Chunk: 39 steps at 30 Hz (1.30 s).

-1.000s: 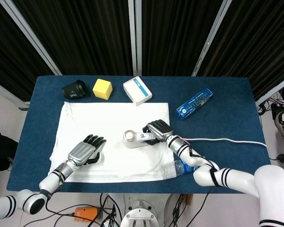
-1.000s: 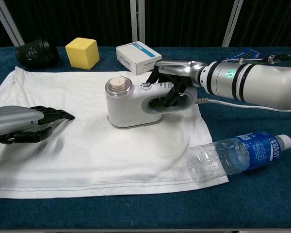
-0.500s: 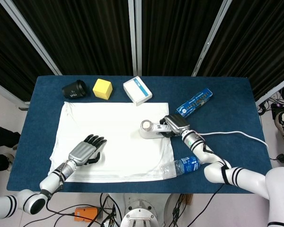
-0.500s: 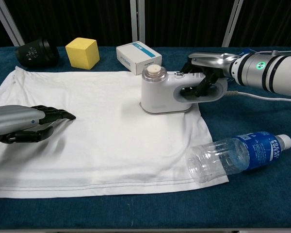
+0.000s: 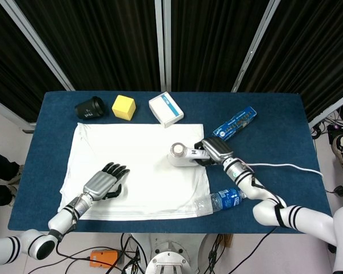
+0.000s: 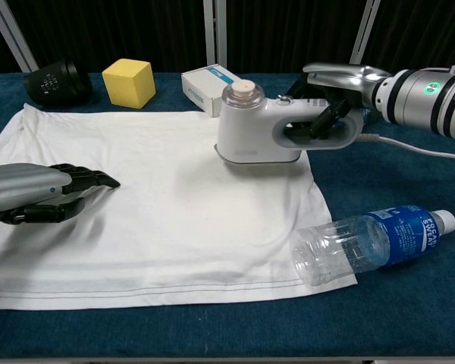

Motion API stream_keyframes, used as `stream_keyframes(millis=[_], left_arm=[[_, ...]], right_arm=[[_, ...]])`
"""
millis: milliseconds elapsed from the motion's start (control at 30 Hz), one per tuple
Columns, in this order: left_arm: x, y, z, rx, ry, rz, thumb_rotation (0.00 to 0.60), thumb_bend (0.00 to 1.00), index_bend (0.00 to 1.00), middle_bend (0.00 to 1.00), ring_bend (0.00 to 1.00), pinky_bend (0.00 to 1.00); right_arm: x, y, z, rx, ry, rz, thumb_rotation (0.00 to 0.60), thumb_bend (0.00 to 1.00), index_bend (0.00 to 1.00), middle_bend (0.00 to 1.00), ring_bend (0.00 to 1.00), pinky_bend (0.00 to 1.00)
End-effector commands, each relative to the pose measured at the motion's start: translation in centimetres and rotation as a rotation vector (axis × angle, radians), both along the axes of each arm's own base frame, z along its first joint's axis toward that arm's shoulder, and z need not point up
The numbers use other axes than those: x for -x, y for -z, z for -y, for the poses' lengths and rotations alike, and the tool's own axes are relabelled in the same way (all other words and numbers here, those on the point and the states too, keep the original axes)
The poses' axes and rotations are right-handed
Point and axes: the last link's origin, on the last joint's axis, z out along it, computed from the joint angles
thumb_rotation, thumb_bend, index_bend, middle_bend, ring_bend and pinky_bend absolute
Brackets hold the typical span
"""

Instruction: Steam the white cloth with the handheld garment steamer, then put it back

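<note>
The white cloth lies flat across the blue table. A white handheld garment steamer hovers just above the cloth's far right corner, gripped by its handle in my right hand. Its white cord trails off to the right. On the cloth's left part my left hand rests palm down, fingers stretched out, holding nothing.
A clear water bottle lies at the cloth's near right corner. Along the far edge stand a black lens, a yellow cube and a white box. A blue packet lies to the right.
My right hand has carried the steamer from the cloth's middle to its far right corner and lifted it slightly. The left hand has stayed put.
</note>
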Motion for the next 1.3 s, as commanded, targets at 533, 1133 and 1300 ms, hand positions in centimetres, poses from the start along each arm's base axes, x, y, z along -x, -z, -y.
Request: stream_keyframes(millis=[533,1133,1300], left_arm=[[0.0,0.1,-0.1,-0.005,-0.001,-0.003,0.000,0.55,0.01,0.02,0.00,0.00],[-0.4,-1.2,-0.3,-0.060,0.002,0.034,0.000,0.55,0.01,0.02,0.00,0.00],[-0.3,-3.5,-0.6,-0.147,-0.009,0.076,0.000,0.55,0.01,0.02,0.00,0.00]], right_arm=[[-1.7,4.4,-1.3,-0.051,-0.092,-0.157,0.600,0.58,1.00,0.91,0.97,0.65],[5.8,-4.0,-1.4,0.086,0.067,-0.099,0.600,0.58,1.00,0.91,0.97,0.64],[9.5,-7.2,-2.6,0.119,0.108,-0.119,0.600,0.58,1.00,0.91,0.95,0.58]])
